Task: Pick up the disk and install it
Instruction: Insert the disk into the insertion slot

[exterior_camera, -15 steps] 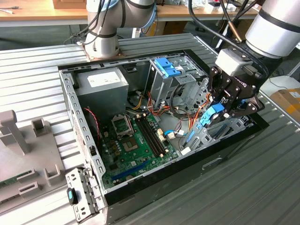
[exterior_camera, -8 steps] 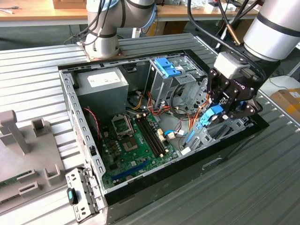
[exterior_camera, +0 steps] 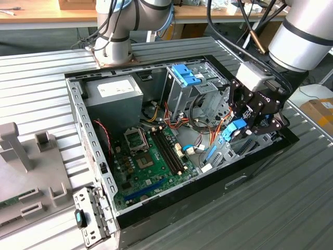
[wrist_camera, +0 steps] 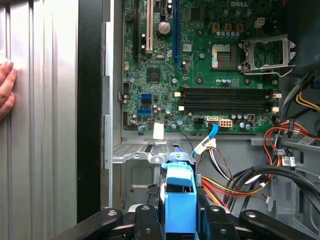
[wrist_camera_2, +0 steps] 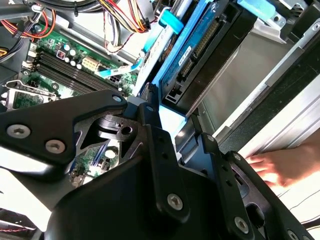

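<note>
On the exterior view's left, a grey fixture (exterior_camera: 26,161) lies on the slatted table (exterior_camera: 291,208). The open computer case (exterior_camera: 78,120) follows, its green motherboard (exterior_camera: 151,161) exposed. At the case's right end, the gripper (exterior_camera: 244,126) reaches in, fingers narrowed onto the disk (exterior_camera: 235,129), clamping its blue rails. In the first wrist view a person's hand (wrist_camera: 6,90) rests on the table beside the case.

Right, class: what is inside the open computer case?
Visible: the green motherboard with an empty CPU socket, the grey power supply, a metal drive cage and coloured cables. The gripper, jaws shut on the disk, covers whatever lies beneath it.
</note>
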Controlling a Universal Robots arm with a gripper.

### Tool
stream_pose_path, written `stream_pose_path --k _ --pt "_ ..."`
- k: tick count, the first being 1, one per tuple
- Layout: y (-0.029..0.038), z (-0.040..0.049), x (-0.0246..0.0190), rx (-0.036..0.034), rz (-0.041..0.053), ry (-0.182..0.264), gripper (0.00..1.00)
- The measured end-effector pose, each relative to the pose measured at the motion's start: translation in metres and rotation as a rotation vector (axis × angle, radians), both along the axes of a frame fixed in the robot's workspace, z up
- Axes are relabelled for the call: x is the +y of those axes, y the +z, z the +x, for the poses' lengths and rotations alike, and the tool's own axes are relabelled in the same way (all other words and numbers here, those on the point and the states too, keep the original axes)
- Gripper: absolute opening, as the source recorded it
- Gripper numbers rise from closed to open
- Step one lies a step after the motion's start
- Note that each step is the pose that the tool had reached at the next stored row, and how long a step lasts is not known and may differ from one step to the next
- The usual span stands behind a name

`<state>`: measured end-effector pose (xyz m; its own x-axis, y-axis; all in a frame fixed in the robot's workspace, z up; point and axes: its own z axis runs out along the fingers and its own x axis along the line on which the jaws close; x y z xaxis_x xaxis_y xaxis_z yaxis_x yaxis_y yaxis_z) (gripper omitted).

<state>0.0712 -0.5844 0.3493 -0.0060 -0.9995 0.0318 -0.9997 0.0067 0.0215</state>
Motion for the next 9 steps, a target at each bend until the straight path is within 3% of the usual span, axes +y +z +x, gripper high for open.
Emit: stream_pose_path --k 9 --pt "-0.0047 0.0 0.0 0.0 -0.0001 0.0 0.37"
